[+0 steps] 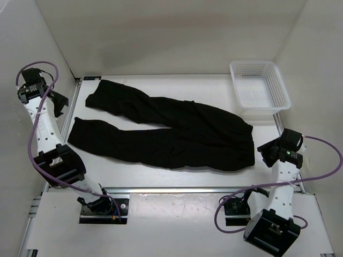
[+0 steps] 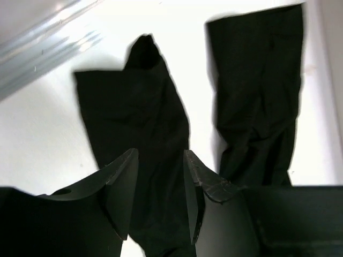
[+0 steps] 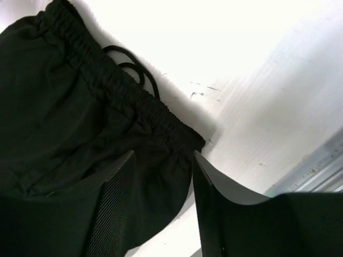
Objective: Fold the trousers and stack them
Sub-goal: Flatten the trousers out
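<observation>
Across the white counter (image 1: 161, 179) the black trousers (image 1: 177, 134) lie spread out flat and wrinkled, with the waist towards the right side and the two long legs running off to the left, parting a little at the hems. At the far right corner sits a white mesh basket (image 1: 259, 88), close to the waist end but not touching the cloth.

Over by the hems, the left tool (image 2: 161, 155) hangs with its fingers spread and nothing between them. Its wrist view shows one trouser leg lying under the gap and the other leg off to one side. It doesn't touch the cloth.

At the waist end, the right tool (image 3: 163, 155) is spread too and holds nothing, with the corner of the gathered elastic waistband under its gap. A looped black drawstring (image 3: 134, 67) lies on the counter just beside that waistband.
</observation>
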Controlling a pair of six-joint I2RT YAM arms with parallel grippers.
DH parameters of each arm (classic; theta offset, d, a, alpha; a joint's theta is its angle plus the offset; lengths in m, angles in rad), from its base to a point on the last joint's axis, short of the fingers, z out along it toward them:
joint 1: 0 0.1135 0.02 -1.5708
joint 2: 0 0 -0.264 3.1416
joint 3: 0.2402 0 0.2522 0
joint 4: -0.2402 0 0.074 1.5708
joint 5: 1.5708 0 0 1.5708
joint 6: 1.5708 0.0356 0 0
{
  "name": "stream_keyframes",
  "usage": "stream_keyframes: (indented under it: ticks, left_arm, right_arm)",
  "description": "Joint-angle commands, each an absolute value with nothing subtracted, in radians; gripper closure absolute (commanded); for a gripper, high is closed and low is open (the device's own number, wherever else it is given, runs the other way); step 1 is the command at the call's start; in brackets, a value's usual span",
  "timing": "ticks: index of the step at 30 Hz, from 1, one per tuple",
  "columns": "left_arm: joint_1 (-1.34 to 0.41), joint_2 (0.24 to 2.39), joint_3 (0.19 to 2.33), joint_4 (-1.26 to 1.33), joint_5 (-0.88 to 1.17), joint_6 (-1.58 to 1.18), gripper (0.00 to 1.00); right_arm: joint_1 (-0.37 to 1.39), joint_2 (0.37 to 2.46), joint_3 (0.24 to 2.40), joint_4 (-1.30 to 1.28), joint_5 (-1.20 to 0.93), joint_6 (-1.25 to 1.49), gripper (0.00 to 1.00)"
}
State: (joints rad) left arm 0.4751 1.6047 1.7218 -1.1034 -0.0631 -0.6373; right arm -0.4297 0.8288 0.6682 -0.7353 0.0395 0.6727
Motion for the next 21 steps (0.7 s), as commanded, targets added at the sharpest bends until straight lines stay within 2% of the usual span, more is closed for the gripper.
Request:
stream_keyframes:
  ticks: [1, 3, 6, 9, 10, 11, 12, 17, 18, 21]
  left_arm:
    - [0.474, 1.528, 1.807, -1.103, -0.060, -0.588, 0.49]
    - [0.474, 1.528, 1.796, -1.103, -0.037, -0.549, 0.51]
    - [0.474, 1.519, 1.702, -1.103, 0.007, -0.529, 0.59]
    - [0.465, 1.465, 1.521, -1.043, 0.020, -0.512, 0.74]
    - [0.465, 1.454, 1.479, -1.031, 0.005, -0.512, 0.78]
    - [0.465, 1.445, 1.447, -1.031, -0.008, -0.523, 0.84]
    - [0.465, 1.445, 1.416, -1.031, -0.032, -0.523, 0.90]
    - [0.465, 1.434, 1.218, -0.931, 0.021, -0.548, 0.90]
    - [0.465, 1.474, 1.200, -0.931, 0.032, -0.563, 0.90]
    - [0.456, 1.544, 1.138, -0.891, 0.063, -0.584, 0.90]
  right_arm:
    - [-0.434, 0.798, 0.715, -0.785, 0.103, 0.666, 0.48]
    - [-0.434, 0.788, 0.748, -0.795, 0.112, 0.666, 0.47]
    - [-0.434, 0.788, 0.802, -0.821, 0.121, 0.666, 0.45]
    - [-0.434, 0.814, 0.847, -0.812, -0.015, 0.623, 0.62]
    - [-0.423, 0.824, 0.847, -0.781, -0.070, 0.580, 0.86]
    - [-0.411, 0.837, 0.856, -0.769, -0.122, 0.559, 0.96]
    - [-0.393, 0.848, 0.865, -0.769, -0.150, 0.548, 1.00]
    - [-0.068, 0.926, 0.900, -0.726, -0.212, 0.528, 1.00]
    - [0.071, 0.958, 0.913, -0.726, -0.174, 0.543, 1.00]
    - [0.336, 1.096, 0.913, -0.678, -0.086, 0.618, 1.00]
